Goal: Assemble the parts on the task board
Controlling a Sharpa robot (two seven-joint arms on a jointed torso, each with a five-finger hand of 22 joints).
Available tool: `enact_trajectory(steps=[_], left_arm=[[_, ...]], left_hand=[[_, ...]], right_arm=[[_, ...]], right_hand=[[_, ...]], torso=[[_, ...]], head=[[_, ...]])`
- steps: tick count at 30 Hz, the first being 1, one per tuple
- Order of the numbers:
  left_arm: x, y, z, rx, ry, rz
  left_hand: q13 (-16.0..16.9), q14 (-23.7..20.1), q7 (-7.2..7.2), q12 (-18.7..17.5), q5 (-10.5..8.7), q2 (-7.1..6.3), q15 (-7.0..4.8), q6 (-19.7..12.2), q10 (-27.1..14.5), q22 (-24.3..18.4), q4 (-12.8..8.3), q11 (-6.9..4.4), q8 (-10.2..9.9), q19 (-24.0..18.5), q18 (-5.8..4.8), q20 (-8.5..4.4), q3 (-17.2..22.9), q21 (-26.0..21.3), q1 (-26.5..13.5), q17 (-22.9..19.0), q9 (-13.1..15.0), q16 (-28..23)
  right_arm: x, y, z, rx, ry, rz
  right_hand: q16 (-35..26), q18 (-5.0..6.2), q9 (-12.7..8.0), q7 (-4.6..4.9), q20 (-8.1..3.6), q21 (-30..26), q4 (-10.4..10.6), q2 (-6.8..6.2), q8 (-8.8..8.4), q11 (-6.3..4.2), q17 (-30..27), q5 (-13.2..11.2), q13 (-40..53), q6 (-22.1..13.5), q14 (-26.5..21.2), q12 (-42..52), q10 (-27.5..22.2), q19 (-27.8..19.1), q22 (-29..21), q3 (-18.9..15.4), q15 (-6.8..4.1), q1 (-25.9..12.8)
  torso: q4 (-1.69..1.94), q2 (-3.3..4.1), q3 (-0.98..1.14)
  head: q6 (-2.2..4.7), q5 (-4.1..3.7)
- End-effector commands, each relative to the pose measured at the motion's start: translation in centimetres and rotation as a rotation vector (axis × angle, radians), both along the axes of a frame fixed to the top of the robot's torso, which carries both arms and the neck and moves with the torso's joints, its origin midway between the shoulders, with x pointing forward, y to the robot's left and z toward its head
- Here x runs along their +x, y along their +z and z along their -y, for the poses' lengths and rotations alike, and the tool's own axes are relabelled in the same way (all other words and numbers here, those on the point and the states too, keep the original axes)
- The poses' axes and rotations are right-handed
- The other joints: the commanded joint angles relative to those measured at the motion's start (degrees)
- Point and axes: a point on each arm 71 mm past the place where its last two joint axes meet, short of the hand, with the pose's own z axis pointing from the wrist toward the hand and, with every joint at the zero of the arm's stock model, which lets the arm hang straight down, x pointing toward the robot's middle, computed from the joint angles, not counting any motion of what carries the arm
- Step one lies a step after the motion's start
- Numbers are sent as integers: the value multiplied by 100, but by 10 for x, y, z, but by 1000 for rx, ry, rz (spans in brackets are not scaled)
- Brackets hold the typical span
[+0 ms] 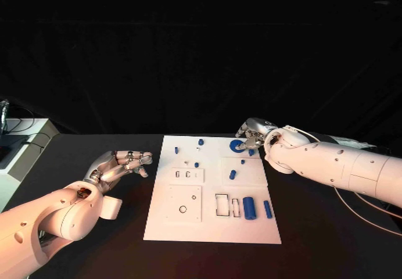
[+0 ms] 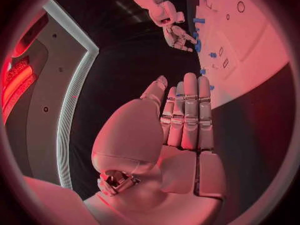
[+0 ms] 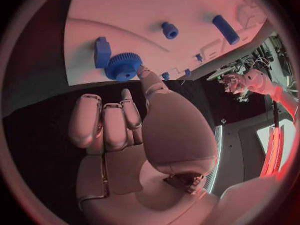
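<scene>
Black surface point(image 1: 100, 244) carries a white board point(image 1: 214, 229). Right robot hand point(image 1: 255, 138) fingertip hovers above the blue gear point(image 3: 123, 66), seen up close at the wrist; left robot hand point(image 1: 125, 163) rests open, empty, beside the board's left edge.

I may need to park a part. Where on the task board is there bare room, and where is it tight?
Bare: the near edge of the task board, below the square plate with the ring hole and the two blue cylinders. Crowded: the far right corner, where the right hand hovers above the blue gear. The left hand hovers off the board's left edge.
</scene>
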Motion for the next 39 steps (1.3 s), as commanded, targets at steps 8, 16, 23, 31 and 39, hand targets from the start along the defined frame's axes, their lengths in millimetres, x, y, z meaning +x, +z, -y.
enact_trajectory(steps=[8,16,23,31,39], left_arm=[[0,0,2,-3,-9,0],[0,-1,2,-1,-7,-1],[1,-1,2,-1,-7,-2],[1,-1,2,2,-9,-5],[0,-1,1,5,-10,-9]], left_hand=[[7,-3,13,10,4,9,-8,-26,-42,15,-25,3,-22,-5,18,5,21,39,-9,11,-3,47],[7,-13,14,11,7,11,-7,-26,-45,23,-30,3,-20,-15,21,5,34,55,-5,9,-2,70],[7,-13,14,11,7,11,-7,-26,-45,23,-30,3,-20,-15,21,5,34,55,-5,9,-2,70],[7,-13,14,11,7,11,-7,-26,-45,23,-30,3,-20,-15,21,5,34,55,-5,9,-2,70],[7,-13,14,11,7,11,-7,-26,-45,23,-30,3,-20,-15,21,5,34,55,-5,9,-2,70]], right_arm=[[0,-8,1,-3,-9,-55],[2,-10,4,17,-22,-77],[5,-14,3,49,-28,-111],[6,-18,5,72,-32,-162],[5,-22,7,77,-29,-222]], right_hand=[[50,51,-5,30,27,75,69,-10,3,-84,26,-53,341,-51,35,-14,96,334,881,2,18,-45],[50,50,-5,32,30,83,66,29,3,-83,32,-41,341,-50,30,-26,89,328,882,12,20,-31],[47,51,-6,39,34,95,-74,165,2,-80,54,73,353,-59,31,-40,83,317,881,-8,24,-88],[43,50,-7,51,44,107,-300,347,2,-72,85,173,344,-83,33,-53,61,312,884,-53,31,-149],[40,49,-8,49,43,107,-311,390,1,-75,93,323,337,-71,33,-63,50,307,884,-66,29,-198]], torso=[[9,5,9],[16,6,18],[11,6,14],[12,1,9],[6,2,15]], head=[[-32,28],[-41,31],[-58,25],[-81,23],[-94,36]])
